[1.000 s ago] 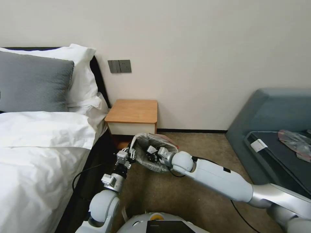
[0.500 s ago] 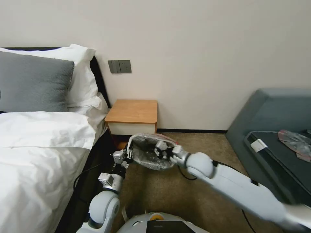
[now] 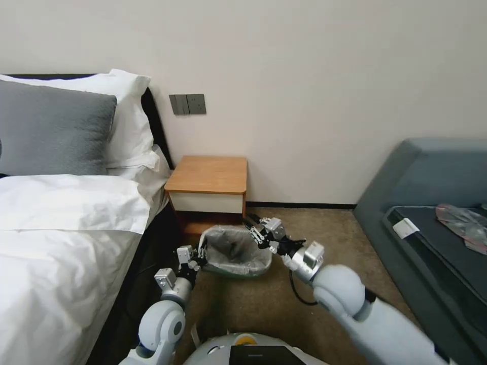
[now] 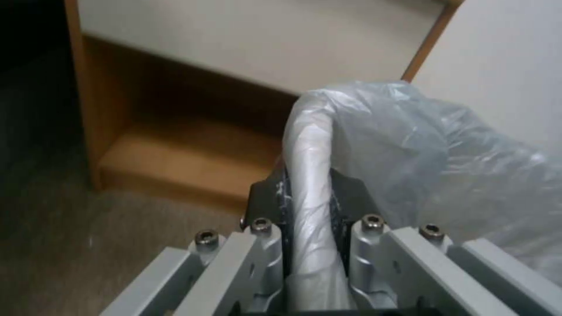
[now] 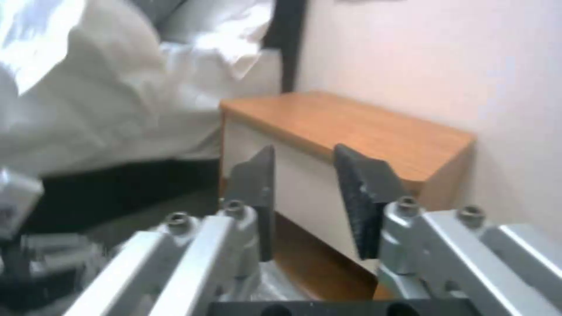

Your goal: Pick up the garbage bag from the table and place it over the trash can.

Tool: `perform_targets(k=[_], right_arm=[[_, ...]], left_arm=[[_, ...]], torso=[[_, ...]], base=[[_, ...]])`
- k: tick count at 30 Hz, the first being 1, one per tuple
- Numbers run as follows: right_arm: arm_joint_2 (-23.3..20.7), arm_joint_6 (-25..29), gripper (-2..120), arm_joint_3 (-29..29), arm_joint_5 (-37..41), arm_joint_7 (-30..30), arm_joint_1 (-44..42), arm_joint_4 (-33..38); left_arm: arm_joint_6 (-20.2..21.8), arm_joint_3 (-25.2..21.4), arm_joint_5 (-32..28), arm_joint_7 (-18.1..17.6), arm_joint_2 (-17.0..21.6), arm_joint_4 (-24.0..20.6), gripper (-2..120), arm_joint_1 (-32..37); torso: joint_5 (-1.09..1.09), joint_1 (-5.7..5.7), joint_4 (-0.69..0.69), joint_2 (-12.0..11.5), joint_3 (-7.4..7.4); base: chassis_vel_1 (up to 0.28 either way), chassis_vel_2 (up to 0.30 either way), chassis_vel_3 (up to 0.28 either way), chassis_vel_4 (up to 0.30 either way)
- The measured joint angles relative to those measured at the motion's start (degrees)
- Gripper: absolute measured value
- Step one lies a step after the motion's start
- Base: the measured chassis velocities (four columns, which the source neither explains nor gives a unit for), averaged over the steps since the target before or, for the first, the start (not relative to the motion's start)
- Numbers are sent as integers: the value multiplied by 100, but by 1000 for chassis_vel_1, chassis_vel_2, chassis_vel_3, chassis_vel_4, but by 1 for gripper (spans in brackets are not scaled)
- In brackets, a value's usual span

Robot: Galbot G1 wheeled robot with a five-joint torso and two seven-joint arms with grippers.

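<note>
Garbage bag [image 3: 234, 250]: grey, wrinkly, draped over and lining the trash can [image 3: 238, 271] held above the carpet, just in front of the table [image 3: 209, 175].
Left gripper [image 3: 199, 252]: at the bin's left rim, fingers clamped on the bag-covered edge; the left wrist view shows plastic pinched between the pads.
Right gripper [image 3: 253, 229]: above the bin's far right corner, jaws apart, holding nothing.
Writing: no readable labels or brands.
</note>
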Motion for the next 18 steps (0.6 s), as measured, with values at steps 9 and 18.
perform_targets(k=[9, 18], right_arm=[[1263, 808, 65, 980, -326, 81, -1186, -187], [1759, 738, 98, 1331, -68, 304, -1100, -254]], left_arm=[[402, 28, -477, 53, -13, 514, 9, -183], [531, 99, -481, 135, 0, 659, 9, -169]], torso=[[-1, 0, 2, 0, 0], [0, 0, 2, 0, 0]], base=[[0, 0, 0, 0], [0, 0, 0, 0]])
